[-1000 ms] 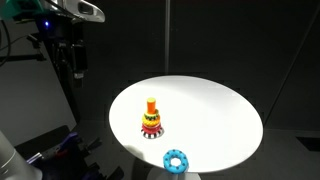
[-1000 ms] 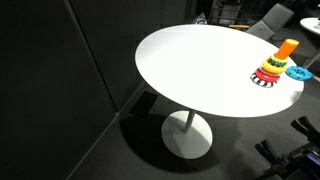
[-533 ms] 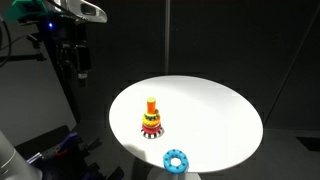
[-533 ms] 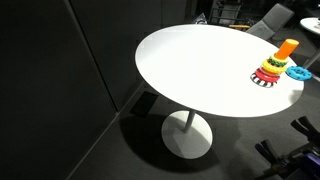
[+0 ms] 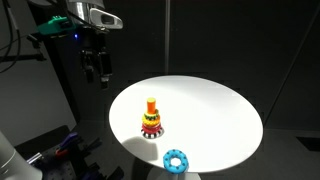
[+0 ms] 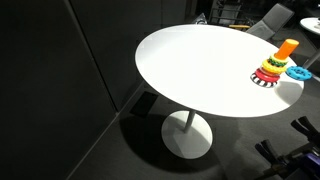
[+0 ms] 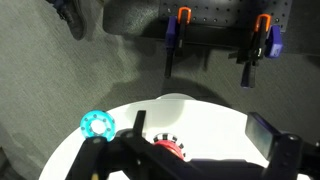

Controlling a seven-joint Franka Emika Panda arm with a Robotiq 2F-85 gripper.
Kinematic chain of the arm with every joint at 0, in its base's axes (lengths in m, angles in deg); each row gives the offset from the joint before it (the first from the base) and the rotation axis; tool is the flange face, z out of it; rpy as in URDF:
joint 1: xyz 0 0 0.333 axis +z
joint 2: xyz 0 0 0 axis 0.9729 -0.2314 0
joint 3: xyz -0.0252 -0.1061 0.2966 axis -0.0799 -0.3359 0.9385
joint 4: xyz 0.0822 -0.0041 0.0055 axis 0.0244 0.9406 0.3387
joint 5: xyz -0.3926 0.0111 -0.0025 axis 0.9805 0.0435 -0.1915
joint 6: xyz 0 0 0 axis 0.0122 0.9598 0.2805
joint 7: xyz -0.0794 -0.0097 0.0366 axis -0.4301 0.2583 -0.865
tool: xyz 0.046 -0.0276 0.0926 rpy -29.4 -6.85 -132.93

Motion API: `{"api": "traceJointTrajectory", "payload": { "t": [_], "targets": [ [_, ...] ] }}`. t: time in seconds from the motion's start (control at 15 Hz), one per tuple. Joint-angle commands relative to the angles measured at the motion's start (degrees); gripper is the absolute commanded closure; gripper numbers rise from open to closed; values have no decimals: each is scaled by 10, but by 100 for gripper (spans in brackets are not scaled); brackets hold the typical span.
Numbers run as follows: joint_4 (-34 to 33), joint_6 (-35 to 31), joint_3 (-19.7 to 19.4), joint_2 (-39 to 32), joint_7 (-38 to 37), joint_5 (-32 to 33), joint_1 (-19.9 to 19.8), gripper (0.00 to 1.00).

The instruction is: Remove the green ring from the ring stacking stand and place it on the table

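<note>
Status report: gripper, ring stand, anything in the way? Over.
Gripper open, empty, high beside the table edge. Ring stacking stand untouched, rings on peg. Blue ring apart near the rim, not blocking.

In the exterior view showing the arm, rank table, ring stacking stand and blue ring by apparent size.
1. table
2. ring stacking stand
3. blue ring, about as wide as the stand, though nearer the camera
</note>
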Motion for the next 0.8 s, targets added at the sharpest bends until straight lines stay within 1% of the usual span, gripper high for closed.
{"api": "traceJointTrajectory", "payload": {
  "t": [0.0, 0.4, 0.73],
  "targets": [
    [-42, -25, 0, -72, -20, -1, -2, 0],
    [-97, -73, -7, -176, -15, -12, -3, 0],
    [-140, -116, -12, -242, -10, -30, -3, 0]
  ]
}}
